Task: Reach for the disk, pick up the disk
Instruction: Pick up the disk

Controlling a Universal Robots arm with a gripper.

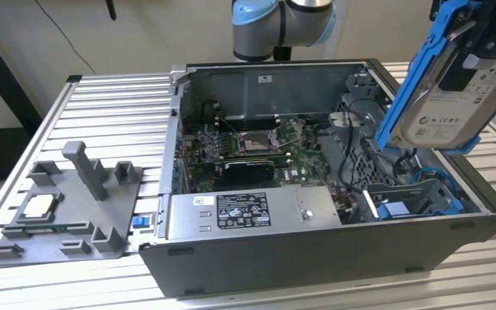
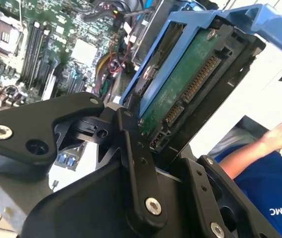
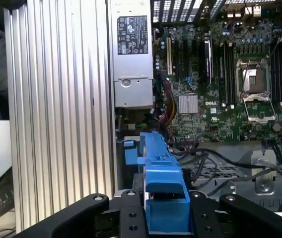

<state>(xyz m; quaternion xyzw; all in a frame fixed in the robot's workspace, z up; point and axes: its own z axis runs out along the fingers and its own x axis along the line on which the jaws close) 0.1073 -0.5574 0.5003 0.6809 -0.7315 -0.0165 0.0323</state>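
Holding the disk (image 1: 444,97) in its blue frame, our gripper (image 1: 476,39) has the jaws pinched on it at the upper right of the exterior view, lifted above the open computer case (image 1: 317,258); we judge both steps done.

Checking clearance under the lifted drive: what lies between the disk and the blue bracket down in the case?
In the exterior view, air, a few loose black cables, a blue cable and part of the grey drive cage separate the disk from the blue bracket.
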